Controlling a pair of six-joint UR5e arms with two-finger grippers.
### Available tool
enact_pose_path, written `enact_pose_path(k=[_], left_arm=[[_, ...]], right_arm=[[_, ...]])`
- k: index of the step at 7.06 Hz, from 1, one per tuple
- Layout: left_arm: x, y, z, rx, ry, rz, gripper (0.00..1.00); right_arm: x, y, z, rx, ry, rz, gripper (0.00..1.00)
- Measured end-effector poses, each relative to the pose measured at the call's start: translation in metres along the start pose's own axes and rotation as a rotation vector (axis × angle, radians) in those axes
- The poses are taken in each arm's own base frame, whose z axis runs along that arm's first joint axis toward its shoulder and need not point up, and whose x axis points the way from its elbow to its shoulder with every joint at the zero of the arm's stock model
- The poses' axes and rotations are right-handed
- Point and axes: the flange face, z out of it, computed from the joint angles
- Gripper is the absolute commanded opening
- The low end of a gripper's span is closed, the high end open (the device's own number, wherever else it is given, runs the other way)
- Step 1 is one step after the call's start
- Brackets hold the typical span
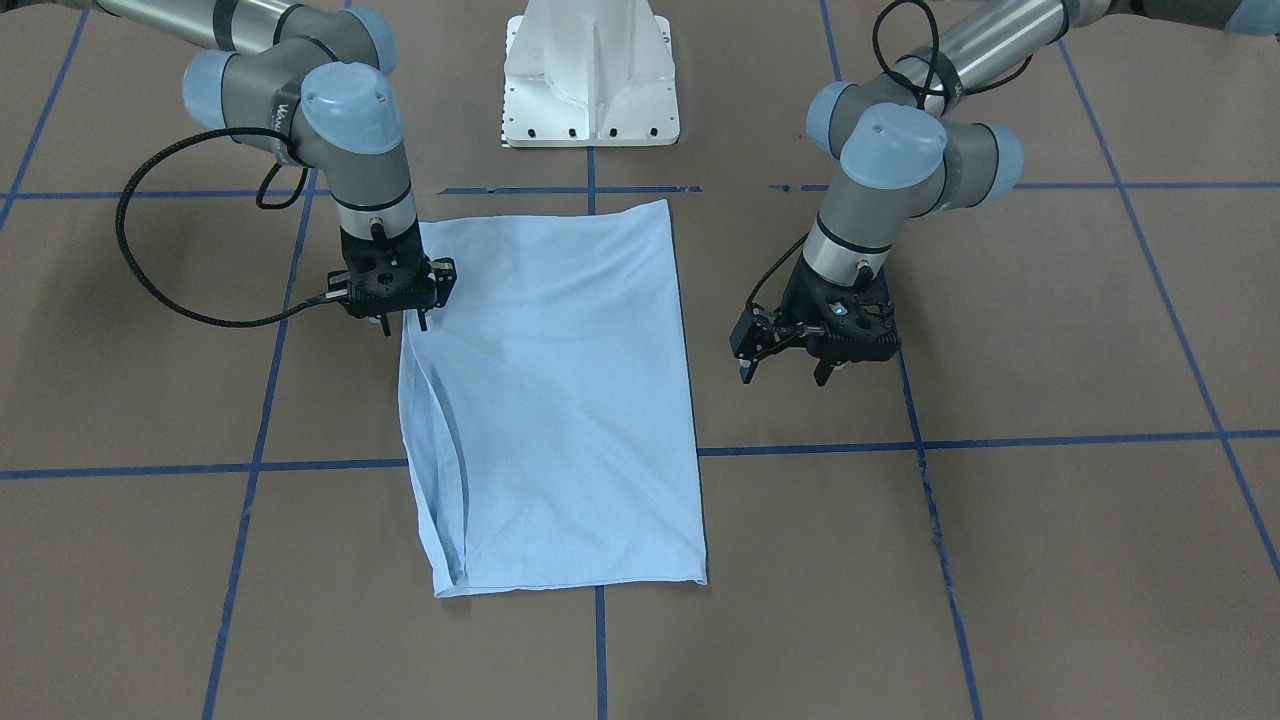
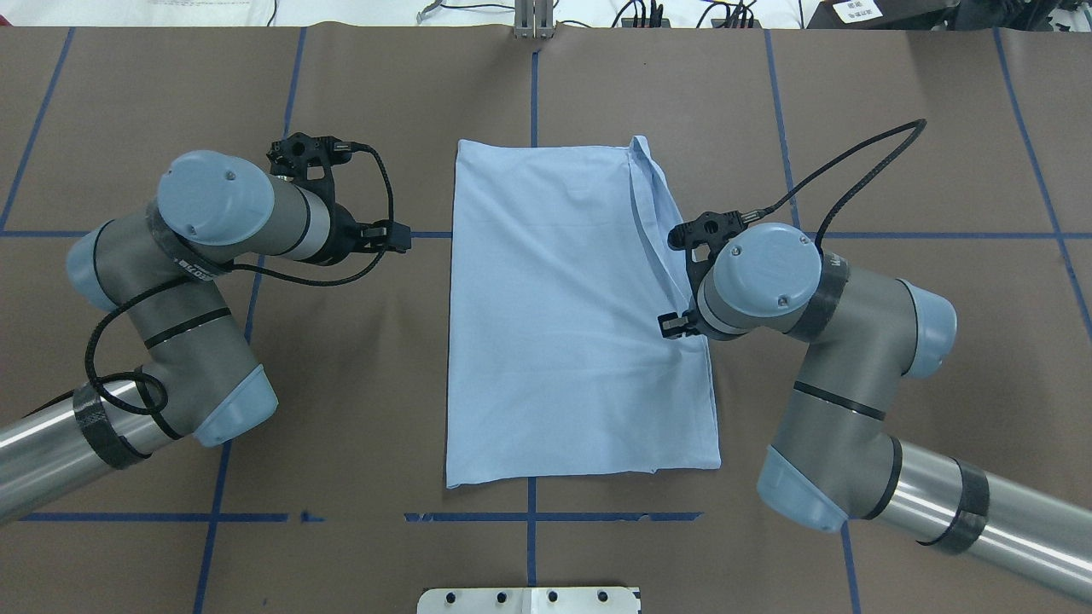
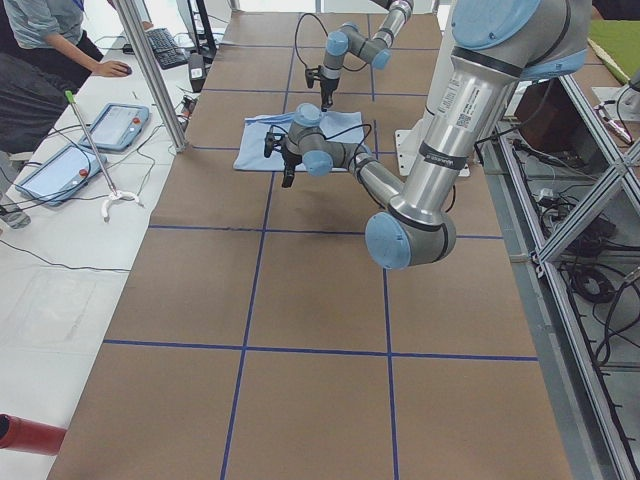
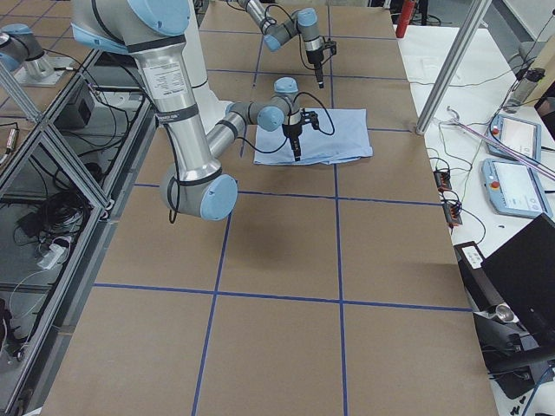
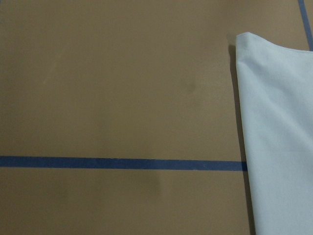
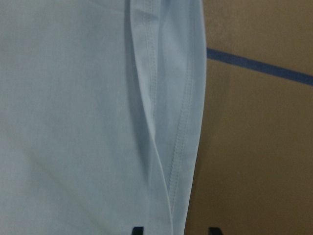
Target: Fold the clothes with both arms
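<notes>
Although the right gripper's fingertips (image 6: 138,230) were seen spread apart with nothing clamped, the hemmed long edge of the T-shirt (image 1: 560,400) was straddled by them, so a pinch there was judged to be the step in hand. The right gripper (image 1: 404,325) would best be lowered until every loose layer at that edge was caught, lest the tucked flap be missed. The left gripper (image 1: 783,375), likewise spread and empty, was held near the T-shirt's opposite long edge, clear of the cloth, and would best be brought to the matching spot. The T-shirt itself was laid flat on the table (image 1: 1000,550), folded into a long rectangle.
</notes>
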Motion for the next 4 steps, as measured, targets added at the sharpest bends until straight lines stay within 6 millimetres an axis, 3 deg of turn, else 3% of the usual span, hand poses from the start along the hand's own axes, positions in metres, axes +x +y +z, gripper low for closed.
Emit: enact_pose_path(k=[4], left_arm=[[0.008,-0.003,-0.009,0.013,0.017,0.003,1.00]], right_arm=[[-0.036,-0.092,0.014,0.024,0.040,-0.041,1.00]])
